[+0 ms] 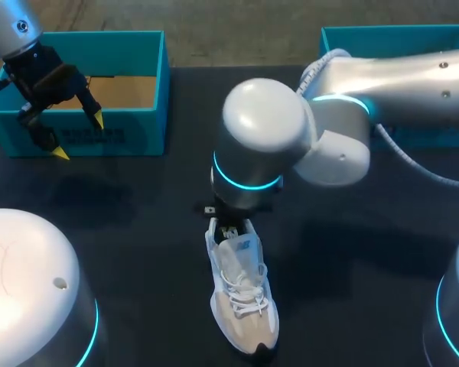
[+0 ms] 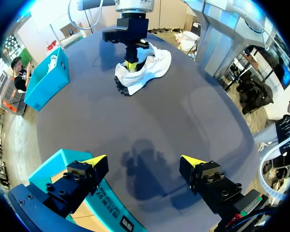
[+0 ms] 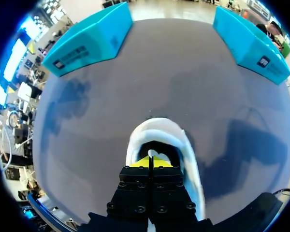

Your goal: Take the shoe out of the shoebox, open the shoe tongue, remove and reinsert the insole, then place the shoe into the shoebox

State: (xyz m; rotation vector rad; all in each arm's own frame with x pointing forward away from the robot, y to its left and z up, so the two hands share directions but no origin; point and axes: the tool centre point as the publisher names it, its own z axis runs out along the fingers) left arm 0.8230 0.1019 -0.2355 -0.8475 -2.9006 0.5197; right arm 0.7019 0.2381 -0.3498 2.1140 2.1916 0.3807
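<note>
A white and beige shoe (image 1: 241, 294) (image 2: 145, 67) lies on the dark table, toe toward the front edge, also seen ahead of my left gripper. My right gripper (image 3: 150, 163) is shut, its yellow tips pressed together inside the shoe's heel opening (image 3: 157, 130). I cannot see anything pinched between them. In the head view its wrist hides the fingers above the heel (image 1: 229, 225). My left gripper (image 1: 78, 136) hangs open and empty at the front wall of the left teal shoebox (image 1: 84, 76). Its fingers (image 2: 94, 160) stand wide apart, far from the shoe.
A second teal box (image 1: 398, 34) stands at the back right, behind my right arm. Both boxes show ahead of the right gripper, one (image 3: 87, 41) on each side (image 3: 251, 41). Bare dark table surrounds the shoe.
</note>
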